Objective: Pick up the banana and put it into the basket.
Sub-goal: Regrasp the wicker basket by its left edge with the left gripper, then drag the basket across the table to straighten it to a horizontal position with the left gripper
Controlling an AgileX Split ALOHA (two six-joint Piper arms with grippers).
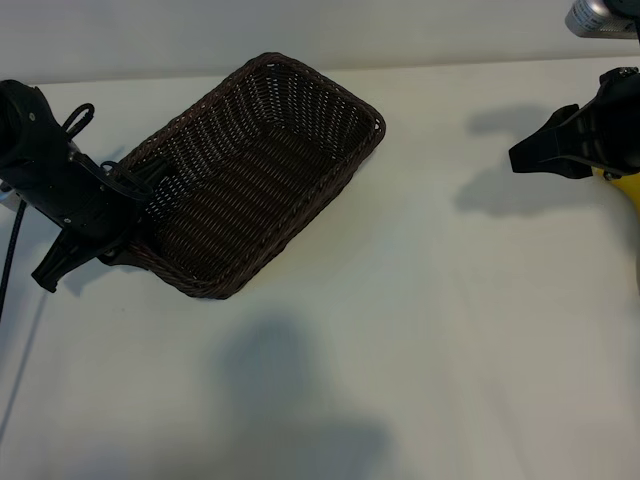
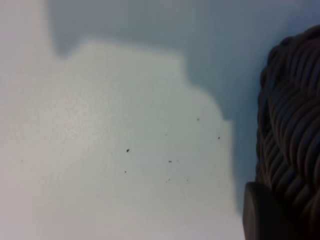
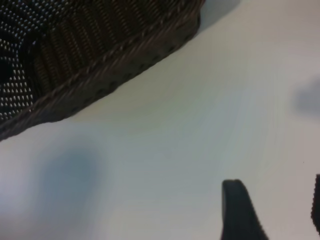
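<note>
The dark brown wicker basket (image 1: 262,170) lies aslant on the white table, left of the middle, with nothing in it. My left gripper (image 1: 128,215) is at its near left corner, shut on the braided rim (image 2: 292,125). One finger (image 2: 260,215) presses on the rim from outside; the other is hidden. At the far right edge a yellow piece of the banana (image 1: 625,187) shows below my right gripper (image 1: 530,158), which hovers over it, pointing towards the basket. That gripper (image 3: 277,195) is open, with only bare table between its fingers (image 3: 240,212).
A black cable (image 1: 10,250) runs down the table's left edge beside the left arm. A silver-grey object (image 1: 600,15) sits at the top right corner. White tabletop (image 1: 420,330) stretches between the basket and the right gripper.
</note>
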